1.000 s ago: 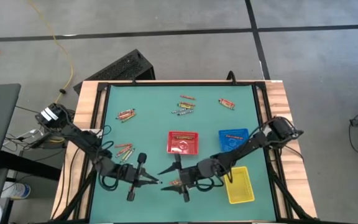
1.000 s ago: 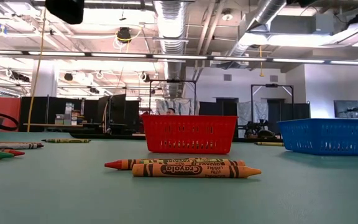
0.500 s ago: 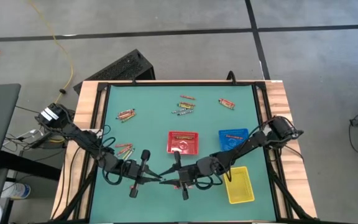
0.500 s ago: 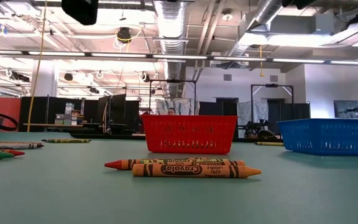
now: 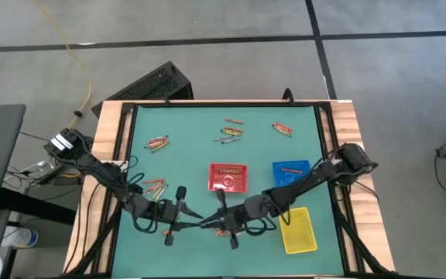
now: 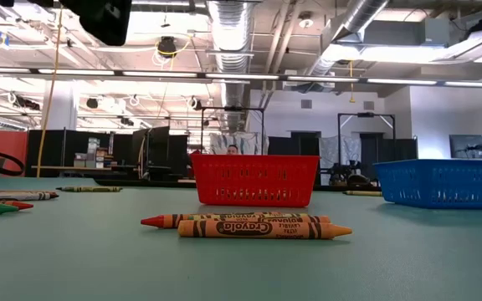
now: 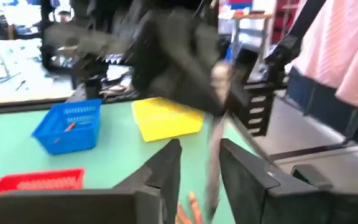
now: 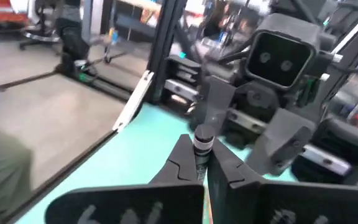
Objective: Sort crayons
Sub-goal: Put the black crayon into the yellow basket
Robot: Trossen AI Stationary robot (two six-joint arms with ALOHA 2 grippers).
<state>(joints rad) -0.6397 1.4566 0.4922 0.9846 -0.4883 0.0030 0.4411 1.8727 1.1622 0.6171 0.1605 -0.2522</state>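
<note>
1. Two end effectors meet near the desk's near edge in the high view: left end effector and right end effector.
2. Right wrist view shows its fingers pressed together, pinching a dark-ended crayon.
3. Left wrist view shows its fingers spread over an orange crayon.
4. Low view alone shows two crayons lying before the red tray.

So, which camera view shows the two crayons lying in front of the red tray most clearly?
The low view: the two crayons lie side by side, brand label readable, before the red tray. The high view shows only tiny sticks between the grippers. The left wrist view shows orange tips; the right wrist view shows none of them.
</note>
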